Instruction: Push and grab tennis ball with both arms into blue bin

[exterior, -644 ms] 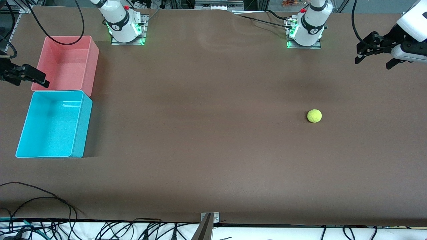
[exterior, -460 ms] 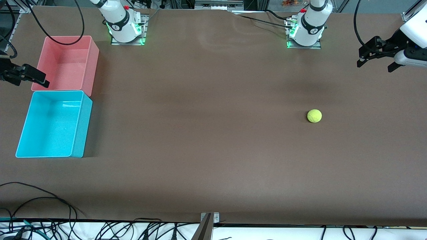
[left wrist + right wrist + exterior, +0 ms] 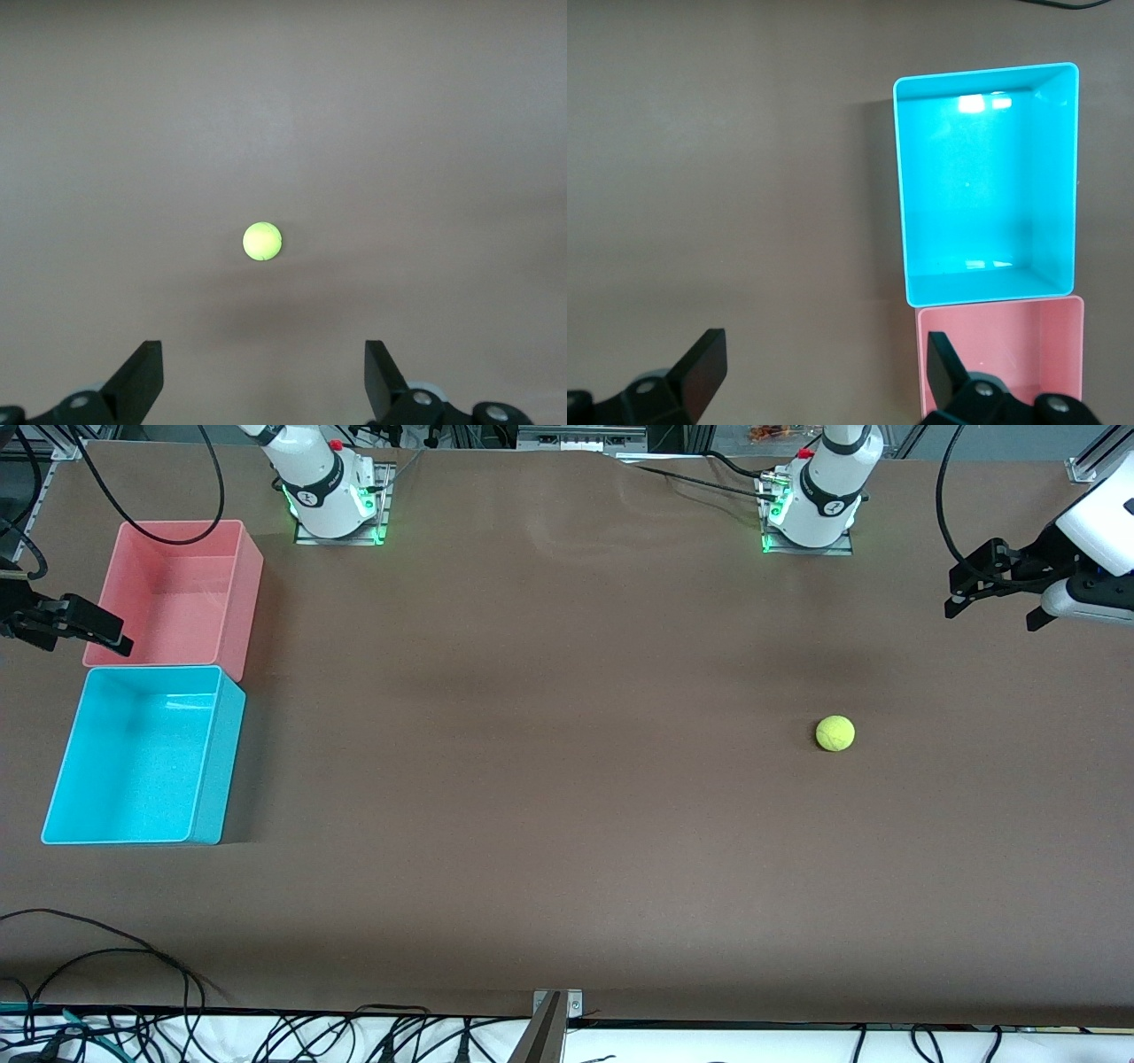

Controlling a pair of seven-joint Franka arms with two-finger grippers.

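The tennis ball (image 3: 834, 733) lies alone on the brown table toward the left arm's end, and it shows in the left wrist view (image 3: 262, 242). My left gripper (image 3: 992, 613) is open and empty, up over the bare table at that end, with the ball centred ahead of its jaws (image 3: 263, 350). The blue bin (image 3: 208, 766) stands empty at the right arm's end and shows in the right wrist view (image 3: 988, 288). My right gripper (image 3: 80, 645) is open and empty over the bare table beside the bins (image 3: 824, 341).
A pink bin (image 3: 244, 602) of the same size touches the blue bin, farther from the front camera; it also shows in the right wrist view (image 3: 1001, 354). Black cables (image 3: 106, 957) lie along the table's front edge. A wide stretch of bare table separates ball and bins.
My left gripper has shifted a little toward the front camera. The ball, the bins and the right gripper have not moved.
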